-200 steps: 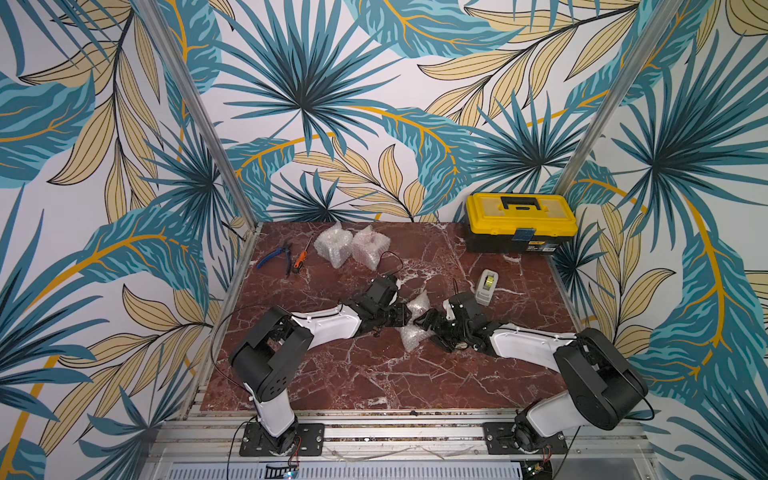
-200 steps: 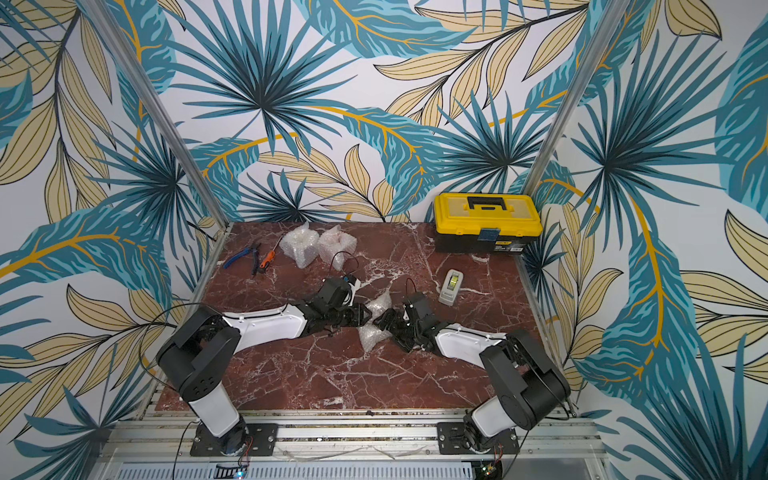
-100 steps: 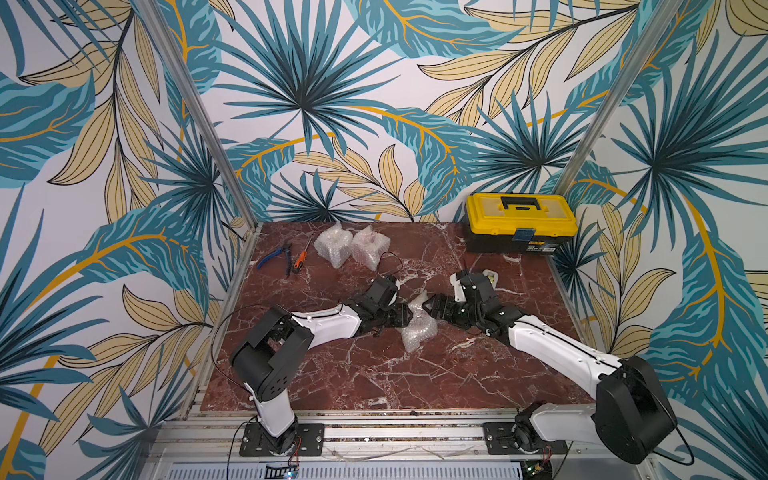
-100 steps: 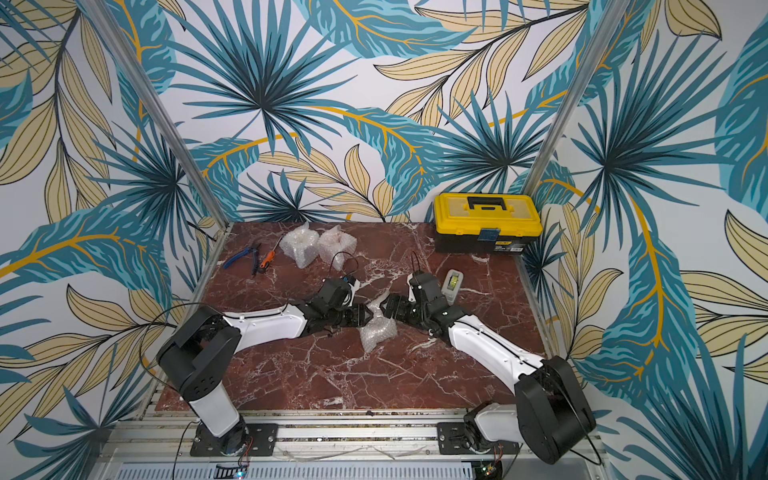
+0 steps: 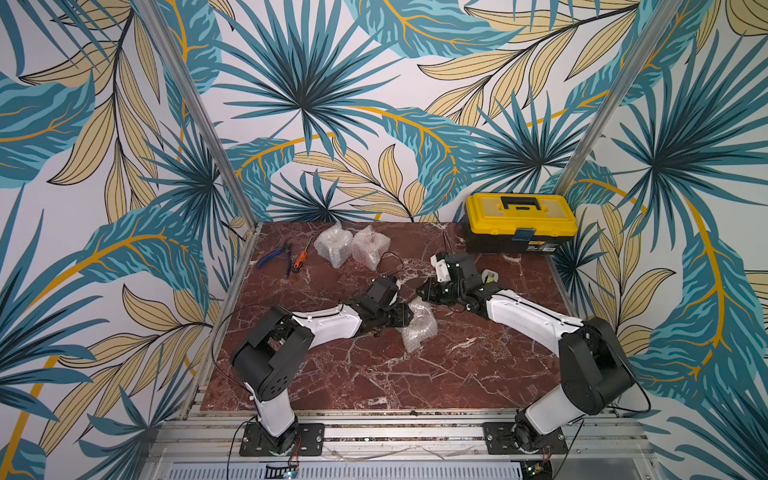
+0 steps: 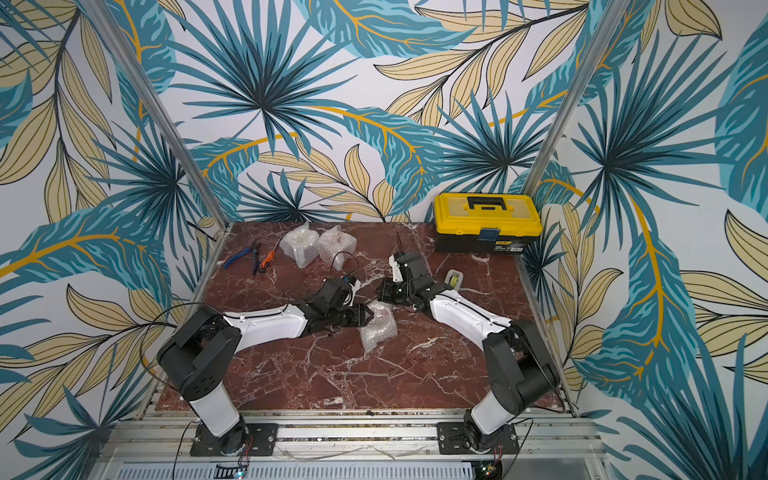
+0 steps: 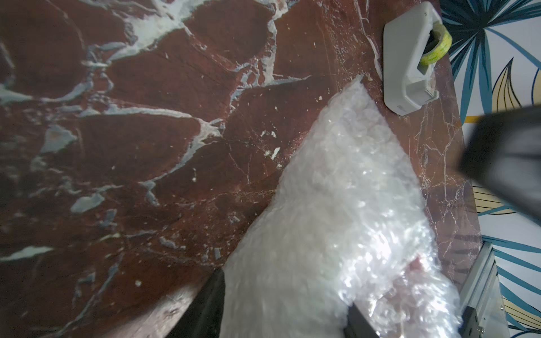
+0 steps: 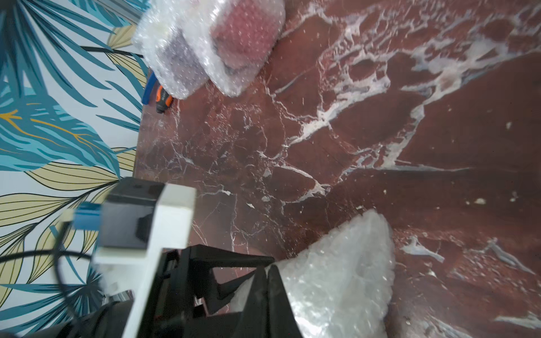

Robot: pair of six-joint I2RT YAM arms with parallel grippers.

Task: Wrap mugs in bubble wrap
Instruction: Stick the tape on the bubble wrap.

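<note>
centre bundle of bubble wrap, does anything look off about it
Yes. The centre bundle, gripped by the left end effector, looks loosely wrapped: a long flap of it trails toward the front of the table, unlike the two compact back bundles. Nothing looks spilled or broken.

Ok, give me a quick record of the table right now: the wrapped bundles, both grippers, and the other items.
back of table: two wrapped bundles, side by side
middle: centre bundle in bubble wrap
left gripper: part open around the centre bundle
right gripper: shut, close to that bundle
also there: tape dispenser, yellow toolbox, pliers, screwdriver
</note>
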